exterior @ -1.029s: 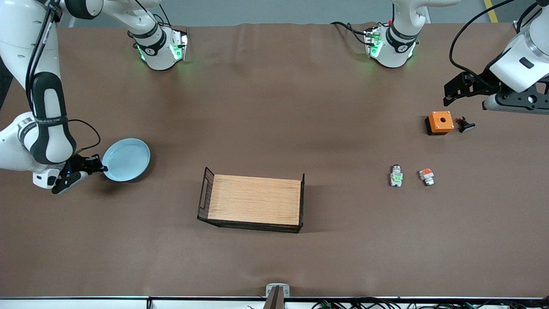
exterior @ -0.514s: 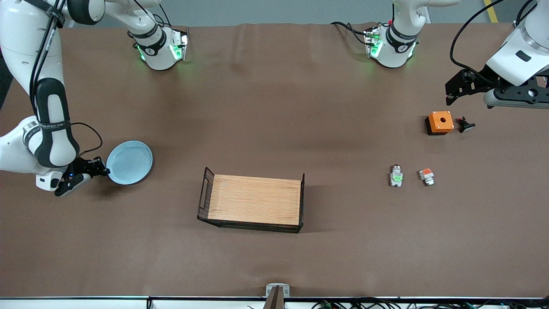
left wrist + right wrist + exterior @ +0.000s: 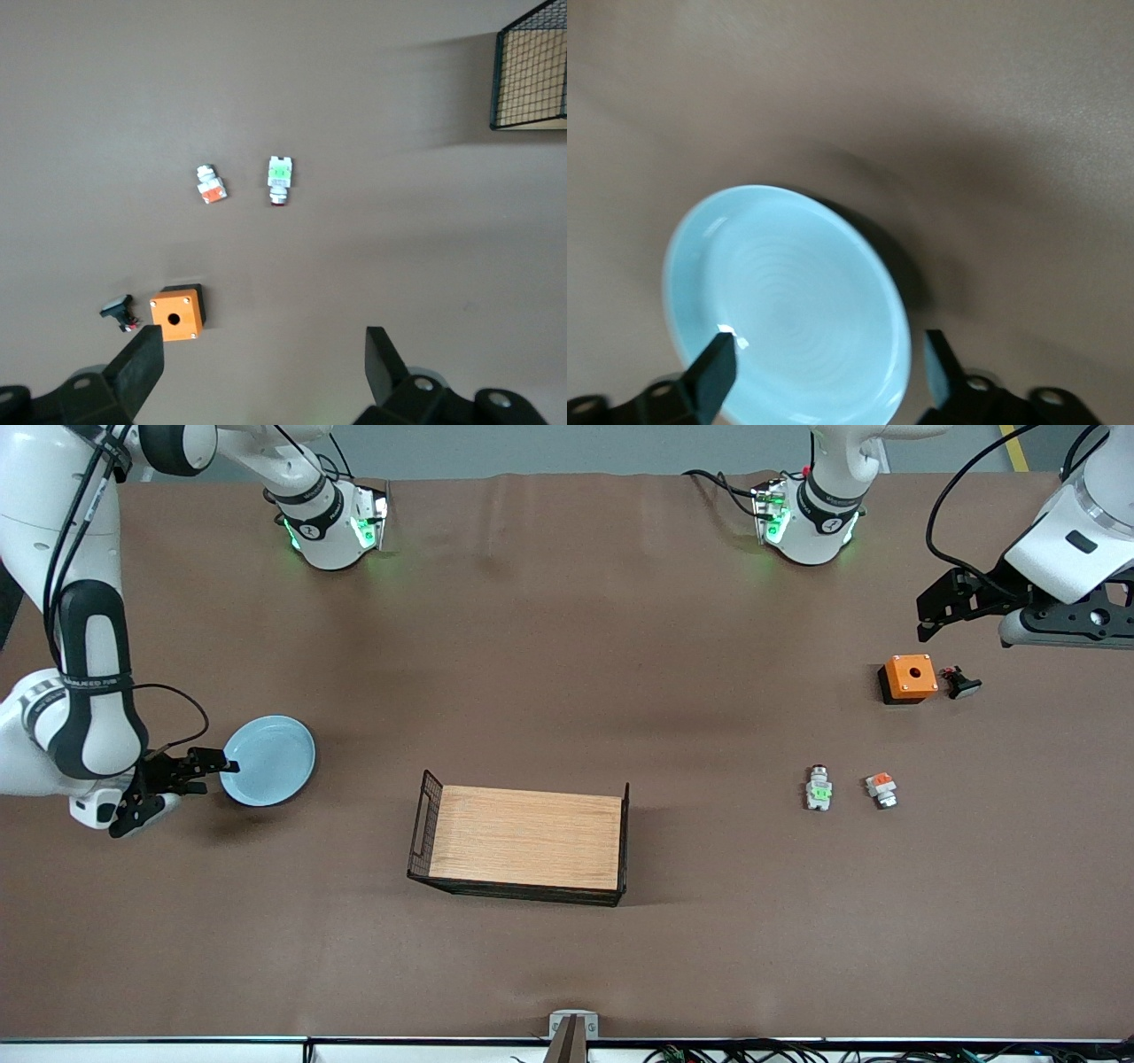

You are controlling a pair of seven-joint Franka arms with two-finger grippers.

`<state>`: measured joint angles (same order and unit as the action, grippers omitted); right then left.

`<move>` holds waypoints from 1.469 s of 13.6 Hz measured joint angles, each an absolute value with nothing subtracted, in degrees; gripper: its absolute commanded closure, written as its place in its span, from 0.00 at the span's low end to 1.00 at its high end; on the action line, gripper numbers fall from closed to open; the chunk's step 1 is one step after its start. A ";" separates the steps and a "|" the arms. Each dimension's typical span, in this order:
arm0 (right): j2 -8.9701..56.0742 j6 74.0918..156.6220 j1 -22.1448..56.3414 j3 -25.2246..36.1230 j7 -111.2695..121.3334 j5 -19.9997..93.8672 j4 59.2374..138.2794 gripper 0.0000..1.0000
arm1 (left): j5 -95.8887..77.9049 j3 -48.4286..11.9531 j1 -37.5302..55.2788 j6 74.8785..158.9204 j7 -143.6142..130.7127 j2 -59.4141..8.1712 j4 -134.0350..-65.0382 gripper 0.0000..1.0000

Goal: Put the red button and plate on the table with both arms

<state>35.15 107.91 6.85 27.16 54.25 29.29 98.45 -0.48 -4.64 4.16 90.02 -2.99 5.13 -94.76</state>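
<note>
The pale-blue plate [image 3: 267,760] lies flat on the brown table [image 3: 567,646] toward the right arm's end; it fills part of the right wrist view [image 3: 788,301]. My right gripper [image 3: 217,766] is open at the plate's rim, one finger over the plate, the other off it [image 3: 828,363]. The green-middled toy [image 3: 819,788] lies on the table toward the left arm's end, also in the left wrist view [image 3: 280,173]. My left gripper [image 3: 926,615] is open and empty, up in the air over the table beside the orange box [image 3: 263,354].
A wooden tray with black wire ends [image 3: 527,837] sits mid-table. A block with an orange-red top [image 3: 881,788] lies beside the green-middled toy. An orange box with a hole [image 3: 909,677] and a small black part [image 3: 959,683] lie farther from the front camera.
My right gripper carried the plate slightly toward the tray, let it go on the table and opened. My left gripper shifted only slightly.
</note>
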 measured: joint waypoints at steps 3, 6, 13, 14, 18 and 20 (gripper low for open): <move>33.07 95.35 8.17 26.23 37.85 21.62 87.92 0.00 | -0.82 -4.66 4.16 89.75 -3.08 5.18 -94.76 0.00; 28.89 84.53 9.09 22.61 25.34 13.70 81.17 0.00 | -0.86 -4.78 4.18 89.71 -3.08 5.22 -94.77 0.00; 13.91 69.66 4.50 8.05 8.44 2.91 76.39 0.00 | -0.86 -4.84 4.17 89.73 -3.08 5.30 -94.82 0.00; 11.95 68.42 3.35 6.84 8.14 2.86 76.41 0.00 | -0.86 -4.84 4.16 89.73 -3.08 5.31 -94.82 0.00; 6.87 67.66 -2.35 2.67 6.34 2.80 77.10 0.00 | -0.86 -4.84 4.16 89.73 -3.08 5.33 -94.82 0.00; 4.19 67.58 -2.86 1.88 1.58 2.80 78.88 0.00 | -0.86 -4.83 4.15 89.73 -3.08 5.33 -94.84 0.00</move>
<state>4.19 67.58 -2.86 1.88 1.58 2.80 78.88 -0.86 -4.83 4.15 89.73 -3.08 5.33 -94.84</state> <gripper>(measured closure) 0.000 0.000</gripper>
